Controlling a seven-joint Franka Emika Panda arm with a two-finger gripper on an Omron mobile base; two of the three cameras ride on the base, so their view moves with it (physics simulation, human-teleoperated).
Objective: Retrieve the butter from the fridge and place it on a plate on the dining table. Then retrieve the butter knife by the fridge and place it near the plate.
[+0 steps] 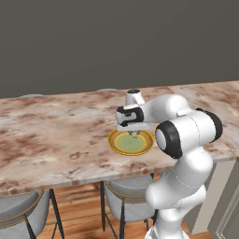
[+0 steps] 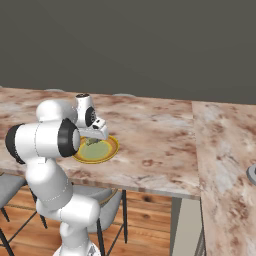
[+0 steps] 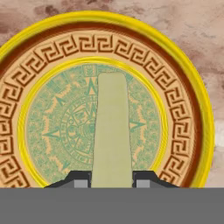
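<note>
I can read no text, label or number anywhere; the plate (image 3: 183, 87) carries only ornamental patterns.

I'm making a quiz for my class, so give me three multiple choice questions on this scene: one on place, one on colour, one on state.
1. Where is the plate?
A. on the dining table
B. on a chair
C. on the floor

2. What colour is the plate's outer rim?
A. blue
B. yellow
C. black

3. What is the end effector doing?
A. standing open and holding nothing
B. gripping a knife
C. gripping the butter over the plate

Answers: A, it sits on the marbled top; B, bright yellow edge; C, the pale stick sits between both fingertips.
</note>
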